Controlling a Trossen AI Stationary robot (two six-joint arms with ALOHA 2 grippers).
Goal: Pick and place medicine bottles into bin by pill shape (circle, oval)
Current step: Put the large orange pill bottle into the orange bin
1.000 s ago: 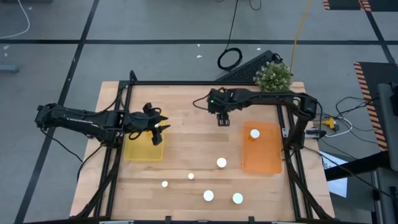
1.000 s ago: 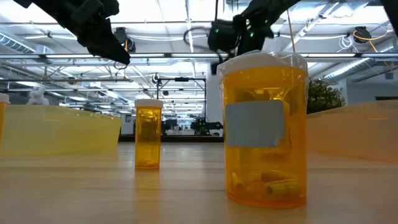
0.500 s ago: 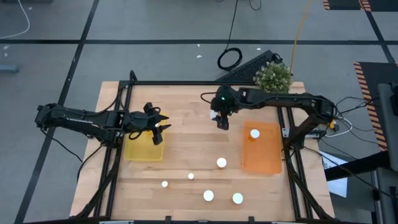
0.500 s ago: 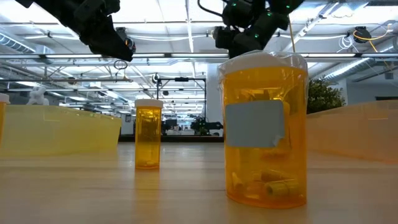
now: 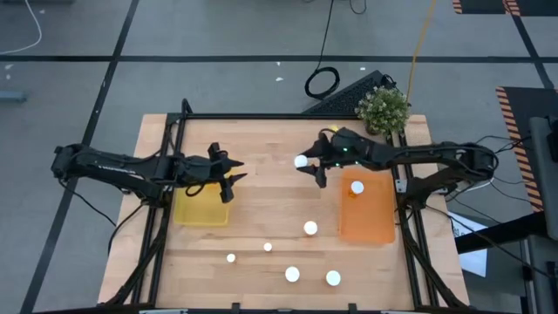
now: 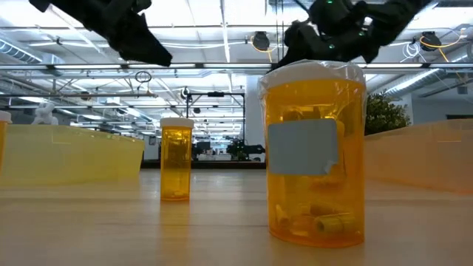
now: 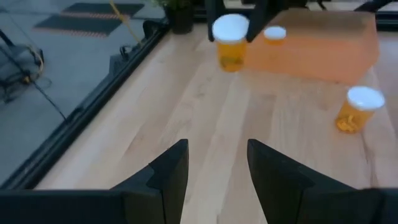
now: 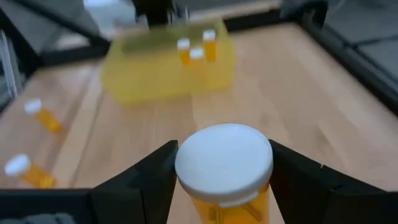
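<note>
My right gripper [image 5: 307, 166] hangs over the middle of the table, left of the orange tray [image 5: 370, 225], shut on an amber medicine bottle [image 8: 225, 200] with a white cap. One bottle [image 5: 357, 187] stands in the orange tray. The yellow tray [image 5: 199, 209] holds three bottles [image 8: 198, 55]. My left gripper [image 7: 217, 174] is open above the yellow tray's far right corner, with nothing between its fingers. Several bottles [image 5: 310, 228] stand on the boards near the front; two show in the low view [image 6: 314, 155] [image 6: 176, 159]. My right gripper pinches the bottle between its two fingers at the sides of the white cap [image 8: 186, 171]. The fingers [image 8: 146, 177] come slanting down from the table's right. The bottle [image 7: 230, 46] hangs upright below them, over the boards.
A potted plant [image 5: 383, 106] stands at the far right corner. A dark frame [image 5: 261, 117] runs along the table's far edge and sides. Bare boards lie between the two trays.
My right gripper has tipped and turned over the table's middle, its wrist swinging toward the right edge, so the held bottle's white cap now shows from above. My left gripper has shifted a little toward the table's right.
</note>
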